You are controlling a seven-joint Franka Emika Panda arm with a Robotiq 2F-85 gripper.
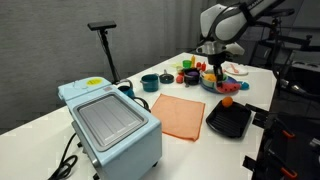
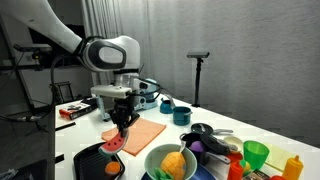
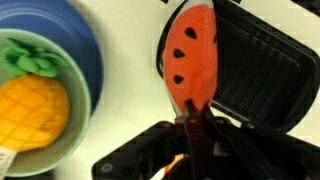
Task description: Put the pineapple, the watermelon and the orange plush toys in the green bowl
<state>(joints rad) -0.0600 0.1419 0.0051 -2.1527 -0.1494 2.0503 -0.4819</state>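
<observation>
Fingers point(image 3: 203, 132) clenched on the watermelon point(image 3: 192, 55), apparently held aloft; pineapple point(image 3: 32, 108) sits in the green bowl point(image 3: 78, 100).

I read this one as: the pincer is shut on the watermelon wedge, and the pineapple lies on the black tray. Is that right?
Not quite. The pincer is shut on the watermelon, but the pineapple lies in the green bowl, not on the black tray. The wrist view shows it plainly.
</observation>
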